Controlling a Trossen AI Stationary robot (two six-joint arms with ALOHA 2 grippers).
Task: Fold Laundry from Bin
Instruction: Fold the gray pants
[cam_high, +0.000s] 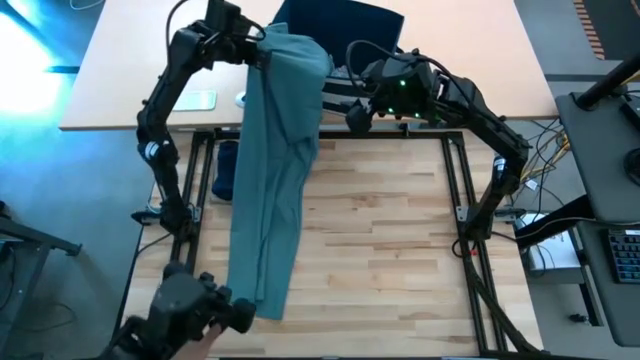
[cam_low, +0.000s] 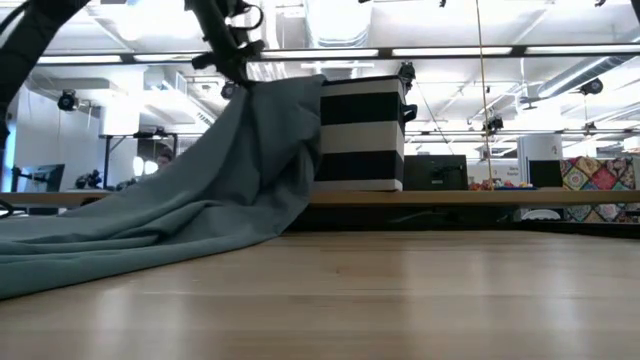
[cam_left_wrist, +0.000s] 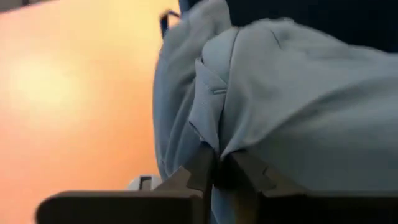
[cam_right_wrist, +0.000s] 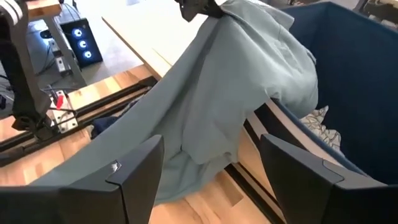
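High view: the left gripper (cam_high: 262, 52) is at the upper middle of the frame, pinched shut on the top of the teal garment (cam_high: 272, 190). The cloth hangs from there and runs down the left half of the table (cam_high: 390, 240) to the lower left. The bin (cam_high: 340, 25) sits at the top centre, just beside the held cloth. The right gripper (cam_high: 352, 112) is right of the garment, near the bin; its fingers cannot be made out here. A dark cloth (cam_high: 226, 170) lies at the table's left edge.

Low view: the left gripper (cam_low: 243, 75) holds the garment (cam_low: 180, 215) at the upper left; the cloth slopes down to the table (cam_low: 400, 300) at lower left. The striped bin (cam_low: 362, 135) stands behind it, centre.

Left wrist view: the fingers (cam_left_wrist: 198, 171) are closed on a fold of the garment (cam_left_wrist: 298, 106).

Right wrist view: the right gripper (cam_right_wrist: 211, 177) stands wide apart, holding nothing, with the garment (cam_right_wrist: 230, 93) in front. The bin (cam_right_wrist: 354, 81) is at right, with a patterned piece (cam_right_wrist: 320, 127) inside. The left gripper (cam_right_wrist: 202, 9) clamps the cloth at the top.
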